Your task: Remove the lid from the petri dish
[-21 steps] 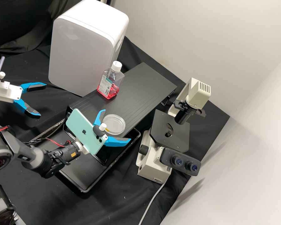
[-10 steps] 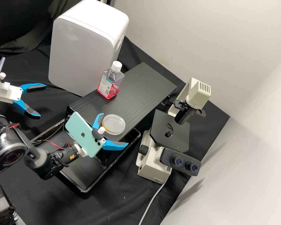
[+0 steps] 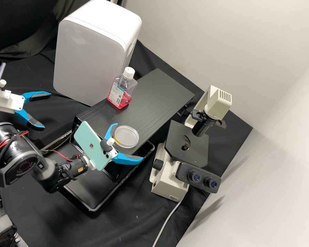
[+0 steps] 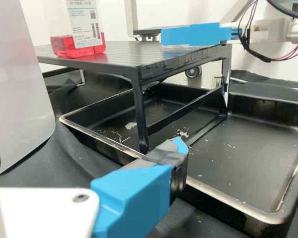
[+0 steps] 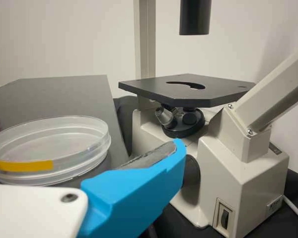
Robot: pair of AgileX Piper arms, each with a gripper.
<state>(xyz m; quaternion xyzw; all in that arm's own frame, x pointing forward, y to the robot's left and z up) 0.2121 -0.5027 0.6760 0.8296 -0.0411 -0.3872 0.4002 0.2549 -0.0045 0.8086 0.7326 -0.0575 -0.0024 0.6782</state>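
Observation:
A clear petri dish [image 3: 126, 136] with its lid on and a yellow tape strip sits at the near corner of the black raised shelf [image 3: 151, 99]. My right gripper [image 3: 127, 142] is open, one blue finger [image 3: 110, 130] behind the dish and the other [image 3: 128, 158] in front of the shelf edge, neither touching it. From the right wrist, the dish [image 5: 49, 148] lies just beyond my finger [image 5: 144, 181]. My left gripper [image 3: 46, 109] hangs open far to the left, holding nothing; its finger [image 4: 156, 181] points at the tray.
A flask of red liquid [image 3: 121, 89] stands on the shelf's far side, by a white box [image 3: 92, 48]. The shelf stands in a black tray [image 3: 92, 202]. A microscope [image 3: 189, 151] is right of the dish, its stage [image 5: 188, 88] close by.
My right gripper dipped slightly and came back a little, still astride the dish, while its arm's rear joints swung up. Dish and left arm stayed put.

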